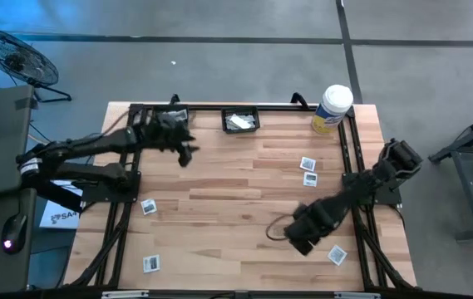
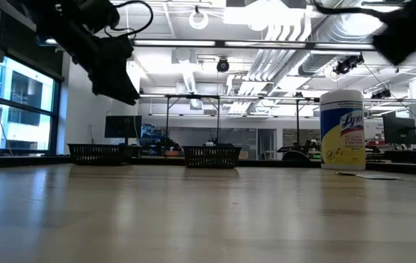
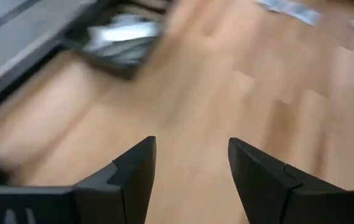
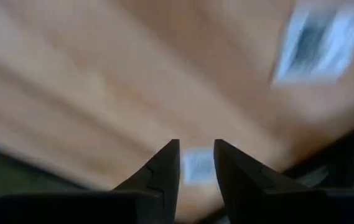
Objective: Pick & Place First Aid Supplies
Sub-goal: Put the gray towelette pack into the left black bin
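The wooden table [image 1: 244, 199] carries a black mesh tray [image 1: 240, 121] at its far edge, about twelve o'clock from the centre, with white packets lying inside. A white Lysol wipes tub [image 1: 332, 109] with a yellow label stands upright at roughly one o'clock, near the far right corner. Loose square packets with dark printed centres lie scattered: two close together [image 1: 308, 170] at two o'clock, one [image 1: 149, 206] at nine o'clock, one [image 1: 152, 264] at seven o'clock, and one [image 1: 337, 254] at five o'clock beside the right arm. Nothing stands between either arm and the tray.

The left gripper [image 1: 188, 153] hangs above the table at about ten o'clock, just short of the tray. In its wrist view its fingers [image 3: 133, 171] are spread well apart with only bare wood between them; it holds nothing.

The right gripper [image 1: 301, 241] sits low at about five o'clock. In its wrist view the fingers [image 4: 164, 165] stand narrowly apart, with a small white packet [image 4: 196, 165] showing in the gap. They are not pinching it; it lies on the table below.
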Controlling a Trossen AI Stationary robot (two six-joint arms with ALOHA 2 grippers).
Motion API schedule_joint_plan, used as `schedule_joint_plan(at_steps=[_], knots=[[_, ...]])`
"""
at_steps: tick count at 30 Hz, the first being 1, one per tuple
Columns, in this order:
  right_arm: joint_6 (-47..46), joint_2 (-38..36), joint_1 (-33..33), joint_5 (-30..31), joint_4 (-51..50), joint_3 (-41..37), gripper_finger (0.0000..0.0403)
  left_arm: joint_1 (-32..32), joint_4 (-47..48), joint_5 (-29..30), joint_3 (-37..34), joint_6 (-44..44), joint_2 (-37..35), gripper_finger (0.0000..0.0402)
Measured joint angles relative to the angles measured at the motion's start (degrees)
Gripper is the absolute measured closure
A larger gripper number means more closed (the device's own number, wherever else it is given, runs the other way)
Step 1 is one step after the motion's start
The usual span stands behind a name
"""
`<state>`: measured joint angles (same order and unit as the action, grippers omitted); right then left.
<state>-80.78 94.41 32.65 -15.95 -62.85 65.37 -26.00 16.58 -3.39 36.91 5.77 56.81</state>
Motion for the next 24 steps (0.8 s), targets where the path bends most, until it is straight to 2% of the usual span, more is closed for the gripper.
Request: schedule_joint_plan(at_steps=[3, 6, 11, 16, 20, 24], knots=[[-4.28, -0.05, 3.30, -7.28, 2.43, -2.82, 0.0318, 6.00, -6.34, -0.11, -3.24, -1.24, 0.45, 0.0204], [-9.06, 0.02, 6.10, -10.92, 6.02, -5.79, 0.0322, 10.88, -11.03, -0.12, -5.43, -2.42, 0.47, 0.0204], [-13.06, 0.07, 9.20, -11.96, 12.77, -10.53, 0.0322, 16.79, -13.84, 0.29, -6.41, -2.52, 0.45, 0.0204], [-15.85, 0.11, 10.23, -14.85, 19.69, -15.88, 0.0322, 21.18, -14.23, 6.53, -6.41, -2.54, 0.45, 0.0204], [-16.77, 0.14, 9.94, -14.49, 21.91, -18.07, 0.0322, 22.79, -14.30, 9.59, -6.41, -2.50, 0.45, 0.0204], [-16.77, 0.15, 8.37, -14.44, 22.39, -18.97, 0.0322, 22.80, -15.97, 9.58, -6.41, -0.95, 0.69, 0.0204]])
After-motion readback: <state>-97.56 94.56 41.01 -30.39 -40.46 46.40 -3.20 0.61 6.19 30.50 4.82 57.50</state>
